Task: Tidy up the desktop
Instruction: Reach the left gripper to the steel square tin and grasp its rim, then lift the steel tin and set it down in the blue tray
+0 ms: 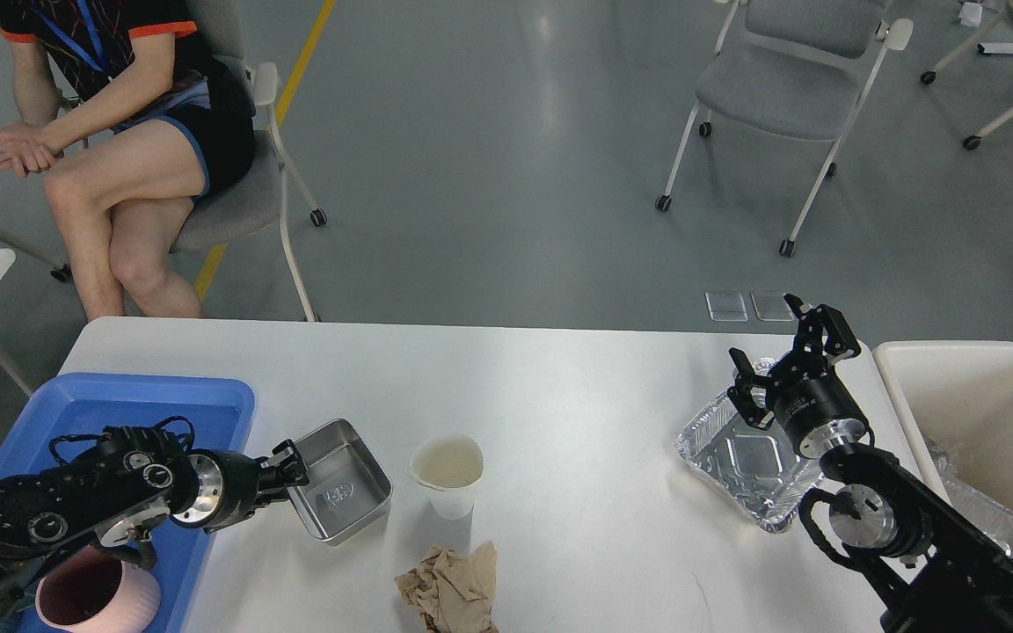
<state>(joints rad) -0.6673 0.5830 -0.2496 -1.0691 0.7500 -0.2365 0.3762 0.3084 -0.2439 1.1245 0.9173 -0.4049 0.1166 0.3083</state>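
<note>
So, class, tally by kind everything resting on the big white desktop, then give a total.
Metal containers: 2, the steel tin and the foil tray
Paper cups: 1
Crumpled brown paper: 1
Blue trays: 1
Total: 5

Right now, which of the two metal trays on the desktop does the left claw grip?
The square stainless steel tray beside the blue tray; the crinkled foil tray lies right.

One steel tray (pixel 339 482), two foil trays (pixel 739 457), one paper cup (pixel 447 473), one pink cup (pixel 98 598).
</note>
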